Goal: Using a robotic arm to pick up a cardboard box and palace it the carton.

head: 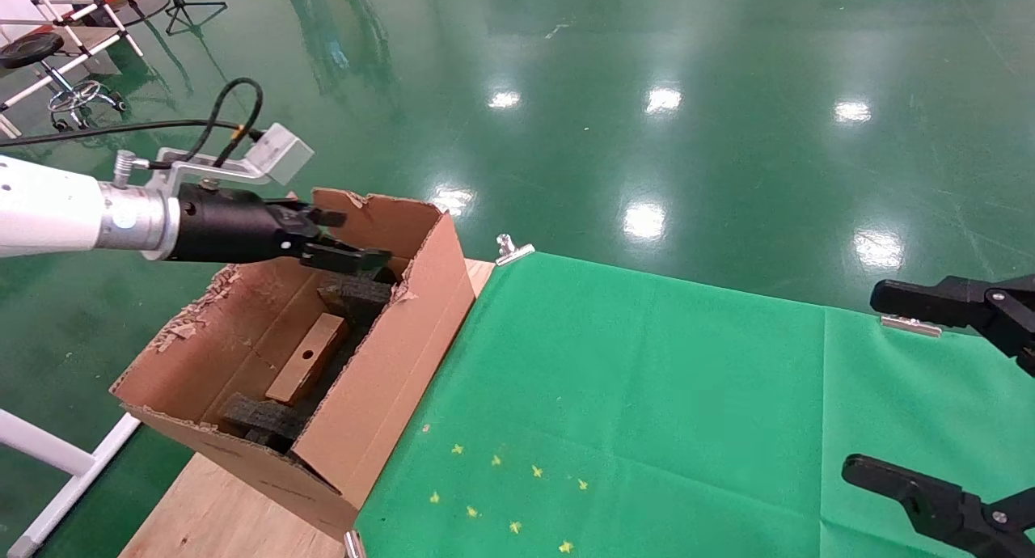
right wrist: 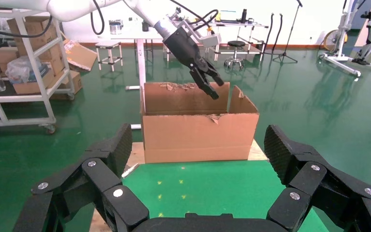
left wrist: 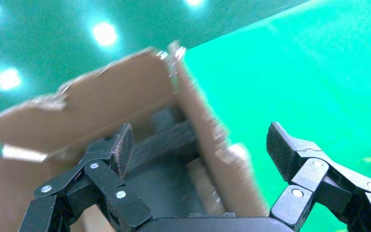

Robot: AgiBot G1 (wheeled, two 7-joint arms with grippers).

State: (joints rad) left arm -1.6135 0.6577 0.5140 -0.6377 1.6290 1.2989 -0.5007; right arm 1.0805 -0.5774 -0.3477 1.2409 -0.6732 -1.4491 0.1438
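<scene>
We hold our left gripper (head: 349, 238) spread and empty above the carton (head: 388, 380); the cardboard box (head: 307, 357) lies inside between foam blocks (head: 356, 293); our right gripper (right wrist: 198, 154) rests spread over the green cloth (head: 687, 396).

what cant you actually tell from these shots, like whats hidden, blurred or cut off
- Underside of the small flat brown cardboard box: head view, hidden between black foam blocks in the large ragged-flapped brown carton.
- Carton contents: right wrist view, near wall blocks them; left wrist view, blurred.
- Left black two-finger gripper over the carton, its white arm cut off by the head view's left edge.
- Right black gripper: head view, right edge cuts off its body, only its open fingers show.
</scene>
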